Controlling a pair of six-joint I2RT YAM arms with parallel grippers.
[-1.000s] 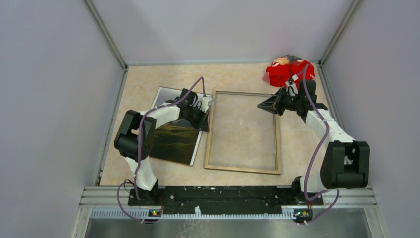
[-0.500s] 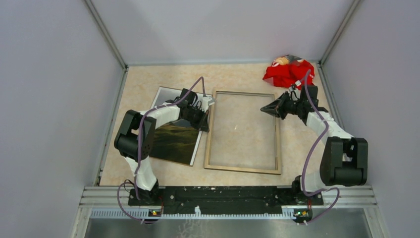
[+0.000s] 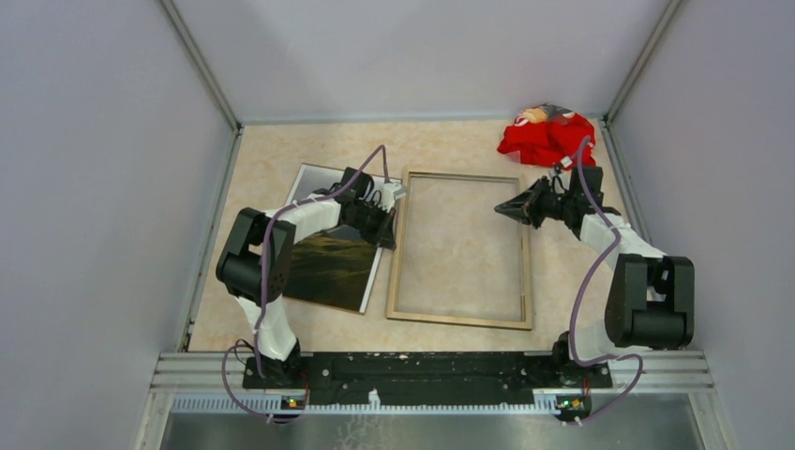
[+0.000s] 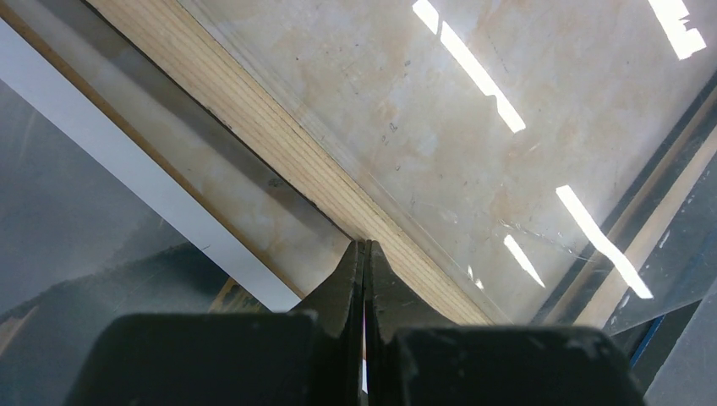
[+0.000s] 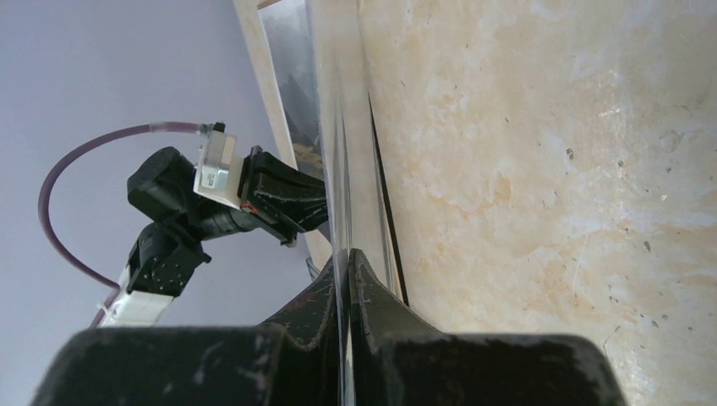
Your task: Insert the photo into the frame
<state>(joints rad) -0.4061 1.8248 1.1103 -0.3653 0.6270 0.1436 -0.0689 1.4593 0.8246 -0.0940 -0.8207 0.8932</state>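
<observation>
Since one second ago only the right arm has changed: the right gripper [image 3: 502,207] has drawn a little to the right and toward the near side, and the grey haze that was lying over the inside of the frame [image 3: 459,320] is now almost gone. The left arm is at the same place as before. The frame lies flat in the middle of the table [image 3: 281,159] with its light wooden back upward. The right gripper is at the right rail of the frame, near the far corner, and its fingers are pressed together on the edge of a thin clear sheet [image 4: 507,110]; in the right wrist view this sheet is seen edge-on, running away from between the fingertips. The left gripper [image 4: 363,249] is also fully closed and holds nothing; its tips are at the left wooden rail of the frame, but I cannot tell if they touch it. The photo [image 3: 328,272] lies picture side up on the table just beside the left of the frame, outside it, partly under the left arm. A crumpled red cloth [image 3: 544,139] is in the far right corner, apart from the frame.
</observation>
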